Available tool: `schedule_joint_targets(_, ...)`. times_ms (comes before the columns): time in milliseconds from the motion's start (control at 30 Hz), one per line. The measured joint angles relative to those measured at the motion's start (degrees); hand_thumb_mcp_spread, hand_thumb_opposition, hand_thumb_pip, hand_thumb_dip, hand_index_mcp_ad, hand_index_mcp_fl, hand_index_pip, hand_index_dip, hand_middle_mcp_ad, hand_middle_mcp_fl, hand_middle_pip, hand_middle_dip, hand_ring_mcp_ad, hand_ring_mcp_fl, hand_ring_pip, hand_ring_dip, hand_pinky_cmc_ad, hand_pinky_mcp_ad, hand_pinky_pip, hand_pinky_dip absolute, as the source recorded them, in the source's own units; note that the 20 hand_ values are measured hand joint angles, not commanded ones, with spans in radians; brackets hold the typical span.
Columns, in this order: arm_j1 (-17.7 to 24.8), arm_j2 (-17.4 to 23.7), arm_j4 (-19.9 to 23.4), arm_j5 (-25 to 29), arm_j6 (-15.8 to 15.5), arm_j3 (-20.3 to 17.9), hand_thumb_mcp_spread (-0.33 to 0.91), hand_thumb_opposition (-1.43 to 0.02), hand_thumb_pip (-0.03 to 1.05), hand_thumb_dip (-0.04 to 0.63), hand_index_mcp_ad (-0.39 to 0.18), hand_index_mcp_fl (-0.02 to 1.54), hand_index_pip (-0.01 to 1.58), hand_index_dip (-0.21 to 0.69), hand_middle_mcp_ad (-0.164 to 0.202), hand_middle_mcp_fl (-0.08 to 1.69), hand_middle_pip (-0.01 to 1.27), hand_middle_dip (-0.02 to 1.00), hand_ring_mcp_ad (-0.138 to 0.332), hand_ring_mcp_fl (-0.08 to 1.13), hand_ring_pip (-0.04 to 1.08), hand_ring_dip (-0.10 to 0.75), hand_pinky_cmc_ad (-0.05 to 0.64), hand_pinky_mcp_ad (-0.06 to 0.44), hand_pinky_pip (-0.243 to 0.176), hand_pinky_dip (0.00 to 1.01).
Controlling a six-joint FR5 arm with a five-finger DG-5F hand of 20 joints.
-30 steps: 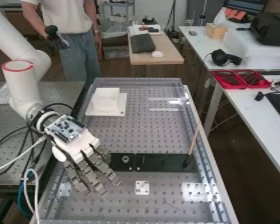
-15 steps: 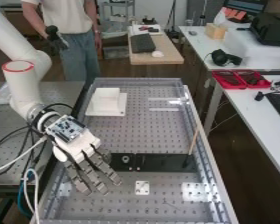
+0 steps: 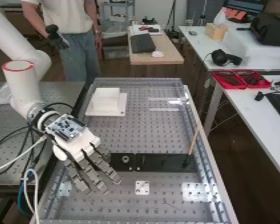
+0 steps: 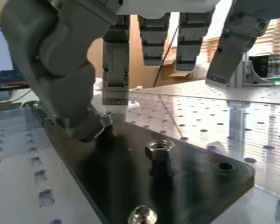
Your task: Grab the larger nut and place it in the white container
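Observation:
Over the left part of the black bar [image 3: 165, 162], the hand [image 3: 79, 149] points down and to the right. In the wrist view the hand [image 4: 71, 95] has its thumb bent in against one finger, pinching the larger nut [image 4: 106, 119], which is still at its post; the thumb tip partly covers it. The other fingers hang straight. Closer to the camera, the smaller nut [image 4: 160, 145] sits on its own black post. The bearing [image 3: 125, 159] stands on the bar just right of the fingers. Farther back on the bench is the white container [image 3: 106, 103].
A thin wooden stick [image 3: 193, 142] rises from the bar's right part. In front of the bar lies a small white plate [image 3: 142, 187]. Metal rails [image 3: 205, 150] edge the perforated bench. A silver screw head [image 4: 142, 215] is on the bar's near end.
The fingers have stayed in the same place over the bar. The arm's body stays where it was.

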Motion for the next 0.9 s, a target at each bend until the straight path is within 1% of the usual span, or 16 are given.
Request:
schedule_joint_targets(133,-0.18,0.45,-0.15,-0.97,-0.41,0.34,0.36,-0.86,0.75,0.251,-0.087,0.22,1.54,0.066,0.072,0.01,0.12,0.19,0.147,0.0,0.25,0.093,0.337,0.276,-0.106,0.73)
schedule_joint_targets(267,-0.49,1.68,-0.33,-2.88,-1.31,0.93,0.36,-0.87,0.75,0.251,-0.087,0.22,1.54,0.063,0.072,0.01,0.12,0.19,0.147,0.0,0.25,0.093,0.337,0.276,-0.106,0.73)
schedule_joint_targets(367,-0.54,3.09,-0.48,-5.17,-2.33,1.45,0.36,-0.87,0.75,0.251,-0.087,0.22,1.54,0.063,0.072,0.01,0.12,0.19,0.147,0.0,0.25,0.093,0.339,0.276,-0.106,0.73)
schedule_joint_targets(467,-0.26,5.19,-1.16,-8.8,-3.23,2.16,0.36,-0.87,0.75,0.251,-0.087,0.22,1.54,0.063,0.072,0.01,0.12,0.18,0.147,0.0,0.25,0.093,0.339,0.276,-0.106,0.73)
schedule_joint_targets(533,0.24,6.89,-2.49,-12.54,-3.17,2.83,0.36,-0.87,0.75,0.251,-0.087,0.22,1.54,0.063,0.072,0.01,0.12,0.18,0.15,0.0,0.25,0.093,0.339,0.276,-0.106,0.73)
schedule_joint_targets(567,0.34,7.2,-2.88,-13.38,-3.08,2.98,0.36,-0.87,0.75,0.251,-0.087,0.22,1.54,0.063,0.072,0.01,0.12,0.19,0.15,0.0,0.25,0.093,0.339,0.276,-0.106,0.73)
schedule_joint_targets(633,0.87,8.62,-5.14,-17.96,-2.54,3.79,0.36,-0.87,0.75,0.251,-0.087,0.22,1.54,0.063,0.075,0.01,0.12,0.18,0.148,0.0,0.25,0.093,0.339,0.276,-0.106,0.72)
schedule_joint_targets(667,1.01,8.91,-5.71,-19.15,-2.42,3.99,0.36,-0.87,0.75,0.251,-0.087,0.22,1.54,0.063,0.072,0.01,0.12,0.18,0.148,0.0,0.25,0.093,0.339,0.276,-0.106,0.72)
schedule_joint_targets(700,1.3,9.49,-6.92,-21.68,-2.17,4.45,0.36,-0.87,0.75,0.251,-0.087,0.22,1.54,0.063,0.075,0.01,0.12,0.18,0.148,0.0,0.25,0.093,0.339,0.276,-0.106,0.72)
schedule_joint_targets(733,1.55,9.89,-7.94,-23.89,-1.94,4.83,0.36,-0.87,0.75,0.251,-0.087,0.22,1.54,0.063,0.075,0.01,0.12,0.18,0.148,0.0,0.25,0.093,0.339,0.276,-0.106,0.7)
schedule_joint_targets(767,1.73,10.16,-8.68,-25.52,-1.79,5.14,0.36,-0.87,0.75,0.251,-0.087,0.22,1.54,0.063,0.072,0.01,0.12,0.18,0.147,0.0,0.23,0.093,0.339,0.276,-0.106,0.7)
schedule_joint_targets(833,2.25,10.83,-10.76,-30.61,-1.28,6.04,0.36,-0.87,0.75,0.251,-0.087,0.22,1.54,0.066,0.072,0.01,0.12,0.18,0.143,0.0,0.22,0.093,0.333,0.276,-0.106,0.68)
schedule_joint_targets(867,2.37,10.97,-11.23,-31.89,-1.12,6.26,0.36,-0.87,0.75,0.251,-0.087,0.22,1.54,0.066,0.072,0.01,0.12,0.18,0.141,0.0,0.22,0.093,0.333,0.278,-0.106,0.68)
schedule_joint_targets(900,2.6,11.25,-12.37,-34.94,-0.75,6.77,0.36,-0.87,0.75,0.251,-0.087,0.22,1.54,0.066,0.072,0.01,0.12,0.18,0.134,0.0,0.22,0.093,0.333,0.278,-0.106,0.68)
